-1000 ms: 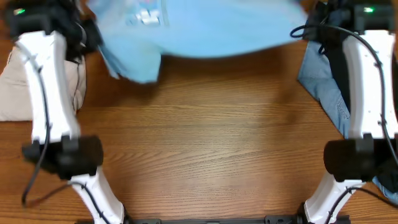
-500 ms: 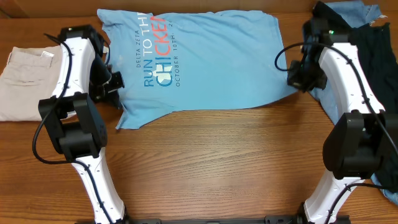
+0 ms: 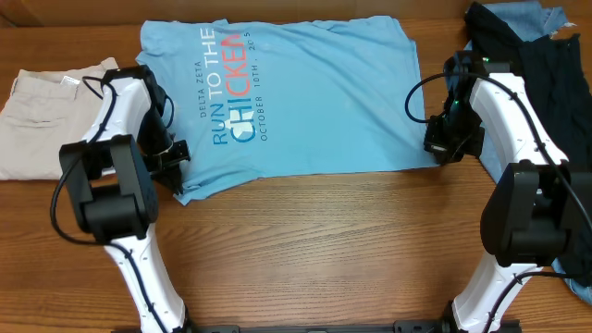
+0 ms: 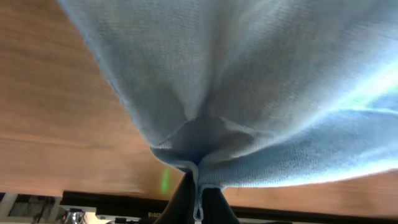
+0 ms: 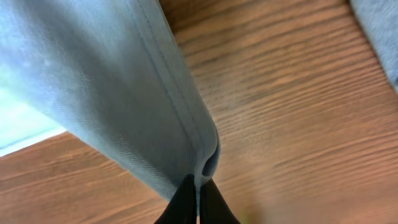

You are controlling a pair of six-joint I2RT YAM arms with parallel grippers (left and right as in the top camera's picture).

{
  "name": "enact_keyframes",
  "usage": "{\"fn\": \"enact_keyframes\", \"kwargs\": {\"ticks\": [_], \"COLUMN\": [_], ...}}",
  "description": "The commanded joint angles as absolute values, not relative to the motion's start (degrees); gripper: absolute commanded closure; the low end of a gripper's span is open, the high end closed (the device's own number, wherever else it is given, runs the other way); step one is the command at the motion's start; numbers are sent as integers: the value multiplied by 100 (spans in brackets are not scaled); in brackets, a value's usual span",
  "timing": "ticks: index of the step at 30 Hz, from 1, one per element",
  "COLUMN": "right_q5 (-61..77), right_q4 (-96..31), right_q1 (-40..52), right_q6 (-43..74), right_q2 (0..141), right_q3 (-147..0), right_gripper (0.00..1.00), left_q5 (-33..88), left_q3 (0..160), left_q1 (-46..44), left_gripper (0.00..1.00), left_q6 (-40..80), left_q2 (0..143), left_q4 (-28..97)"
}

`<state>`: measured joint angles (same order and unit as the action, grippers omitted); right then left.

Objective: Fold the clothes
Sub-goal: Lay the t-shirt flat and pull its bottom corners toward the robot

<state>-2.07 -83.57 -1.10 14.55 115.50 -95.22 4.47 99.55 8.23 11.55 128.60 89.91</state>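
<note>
The sky-blue T-shirt (image 3: 305,92) lies spread on the wooden table, front up, its lettering running sideways. My left gripper (image 3: 174,165) is shut on the shirt's near left edge; in the left wrist view the blue cloth (image 4: 249,87) hangs from the black fingers (image 4: 198,202). My right gripper (image 3: 442,146) is shut on the shirt's near right corner; in the right wrist view the hemmed edge (image 5: 124,93) is pinched between the fingers (image 5: 198,202).
Beige trousers (image 3: 37,120) lie at the far left. Denim-blue and black garments (image 3: 546,65) are heaped at the far right. Bare wooden table (image 3: 314,250) stretches in front of the shirt, between the two arm bases.
The shirt was lifted and blurred at the back; now it is spread flat on the table. Both grippers have moved toward the front, pulling its near edge.
</note>
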Motion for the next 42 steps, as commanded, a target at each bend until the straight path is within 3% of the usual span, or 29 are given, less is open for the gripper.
{"fn": "enact_keyframes", "kwargs": {"ticks": [1, 13, 23, 33, 42], "right_q5": [180, 311, 305, 266, 274], "right_q4": [-8364, -7728, -7369, -7391, -7369], "right_q1": [-137, -180, -738, -1382, -1428], "right_q6": [1317, 1579, 1903, 1898, 1800], "right_q2": [11349, 9865, 8576, 8254, 7850], "right_q3": [-9413, -7828, -6694, -6324, -5975], "right_gripper": [96, 96, 96, 96, 96], "left_q5": [336, 290, -834, -805, -650], "left_q3": [9546, 7435, 6995, 6978, 6956], "left_q1": [819, 834, 1026, 1573, 1573], "left_gripper": [96, 96, 96, 96, 96], "left_q6": [1096, 1391, 2342, 2364, 2331], "left_q2": [11922, 9821, 8755, 8506, 8475], "left_q4": [8849, 7863, 7900, 7948, 8073]}}
